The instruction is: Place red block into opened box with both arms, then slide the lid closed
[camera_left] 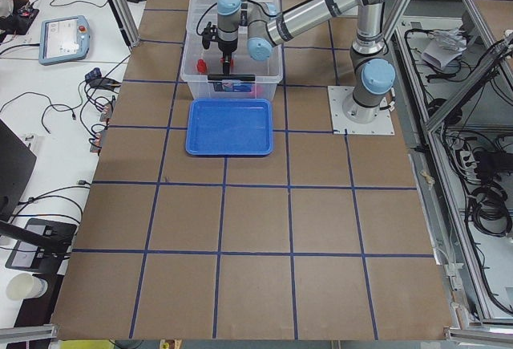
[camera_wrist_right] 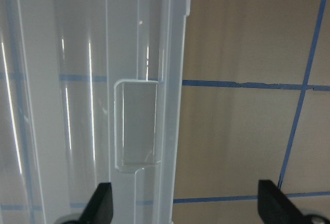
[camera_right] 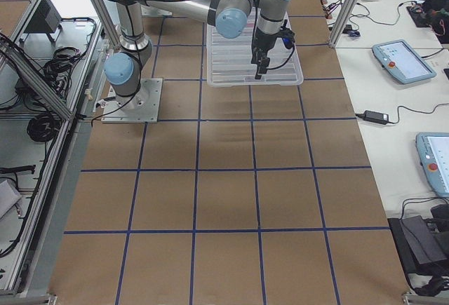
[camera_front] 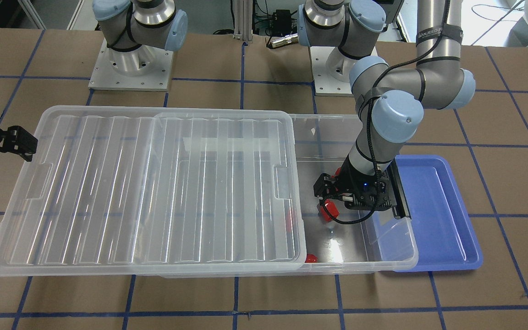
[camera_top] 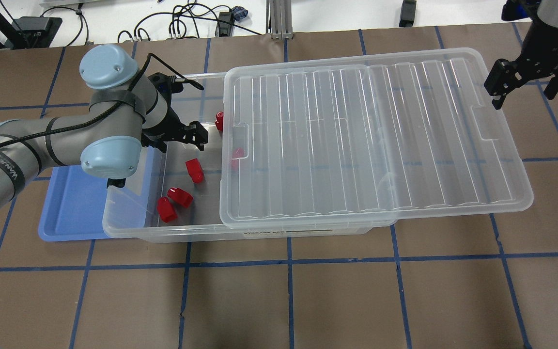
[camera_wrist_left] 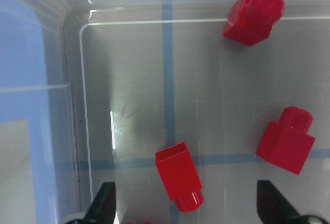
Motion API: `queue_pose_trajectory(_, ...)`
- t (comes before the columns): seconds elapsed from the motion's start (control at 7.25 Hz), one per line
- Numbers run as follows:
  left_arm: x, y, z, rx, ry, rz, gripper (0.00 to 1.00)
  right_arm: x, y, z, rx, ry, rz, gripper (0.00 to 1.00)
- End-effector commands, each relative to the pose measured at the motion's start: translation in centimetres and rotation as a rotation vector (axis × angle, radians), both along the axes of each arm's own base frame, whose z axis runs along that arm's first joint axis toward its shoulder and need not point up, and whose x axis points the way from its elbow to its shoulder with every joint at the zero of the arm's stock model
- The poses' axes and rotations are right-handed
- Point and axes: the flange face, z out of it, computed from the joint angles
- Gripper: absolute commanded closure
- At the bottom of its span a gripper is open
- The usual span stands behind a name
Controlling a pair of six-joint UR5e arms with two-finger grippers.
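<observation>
Several red blocks lie on the floor of the clear box, in its uncovered end. One red block lies loose on the floor directly below my left gripper, which hangs open inside the box opening. Two more red blocks lie nearby. The ribbed lid rests slid aside, covering most of the box and overhanging its far end. My right gripper hovers open just beyond the lid's outer short end, above the end recess, holding nothing.
A shallow blue tray sits against the box's uncovered end, under my left arm's wrist. The brown table has blue grid tape. Both arm bases stand behind the box.
</observation>
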Motion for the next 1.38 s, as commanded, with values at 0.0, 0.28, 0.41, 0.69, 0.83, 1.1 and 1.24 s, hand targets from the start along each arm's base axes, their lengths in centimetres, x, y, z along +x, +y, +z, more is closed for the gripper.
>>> queue_pose_trajectory(0.0, -0.3, 0.6, 6.6, 0.033, 0.004, 0.002, 0.00, -0.3, 0.0, 0.0, -0.001, 0.001, -0.004, 0.00)
queue_pose_trajectory(0.28, -0.2, 2.5, 14.0, 0.057, -0.011, -0.002, 0.00, -0.3, 0.0, 0.0, -0.002, 0.002, -0.005, 0.00)
queue_pose_trajectory(0.41, 0.2, 4.2, 17.5, 0.067, -0.055, 0.001, 0.00, -0.4, -0.1, 0.1, -0.007, 0.003, -0.008, 0.00)
queue_pose_trajectory(0.69, 0.7, 6.0, 20.9, 0.042, -0.060, -0.001, 0.00, -0.5, -0.3, -0.3, -0.013, 0.007, -0.037, 0.00)
queue_pose_trajectory(0.83, 0.4, 6.4, 21.0, 0.043, -0.061, -0.005, 0.00, -1.5, -0.6, -1.1, 0.000, 0.004, -0.055, 0.00)
queue_pose_trajectory(1.1, 0.3, 7.4, 22.4, 0.017, -0.062, -0.008, 0.00, -6.8, -0.5, -3.0, 0.034, -0.009, -0.135, 0.00)
queue_pose_trajectory(1.24, 0.2, 7.8, 23.1, 0.002, -0.052, -0.014, 0.00, -7.5, -1.0, -4.0, 0.041, -0.014, -0.142, 0.00)
